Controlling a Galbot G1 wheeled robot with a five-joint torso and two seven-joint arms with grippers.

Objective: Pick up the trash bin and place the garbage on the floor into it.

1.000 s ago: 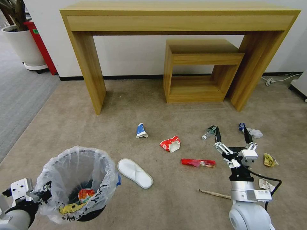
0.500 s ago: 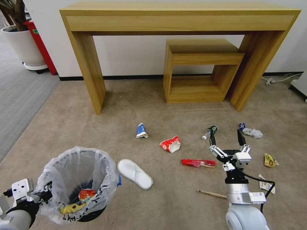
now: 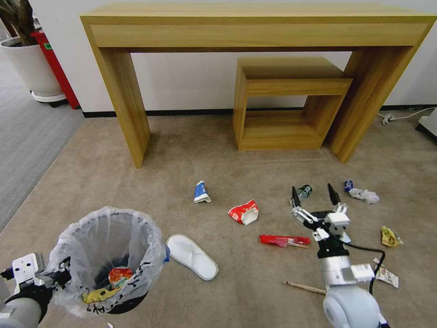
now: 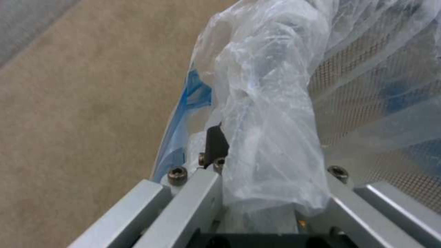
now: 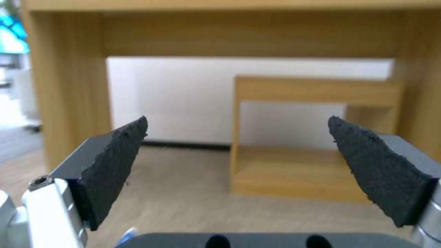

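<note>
My left gripper (image 3: 58,276) is shut on the rim of the trash bin (image 3: 107,259), a black bin lined with a crinkly bag (image 4: 268,117), held low at the left over the floor (image 3: 182,155). Red and yellow wrappers lie inside it. My right gripper (image 3: 313,191) hangs open and empty above the carpet, its black pads (image 5: 115,162) wide apart. Just beyond its fingertips lies a small bottle (image 3: 304,190). More garbage is scattered around: a white slipper (image 3: 191,256), a crushed red-white bowl (image 3: 244,212), a red wrapper with sticks (image 3: 283,240), a blue mask with tissue (image 3: 362,194) and a yellow wrapper (image 3: 390,236).
A tall wooden desk (image 3: 255,27) stands against the wall with a small wooden shelf unit (image 3: 287,102) under it. A blue-white scrap (image 3: 200,192), a wooden stick (image 3: 302,287) and a printed wrapper (image 3: 386,276) lie on the carpet. A white planter (image 3: 27,68) stands far left on grey carpet.
My right gripper has shifted left and drawn back, staying open. The head camera has moved slightly. The left gripper keeps its hold on the bin.
</note>
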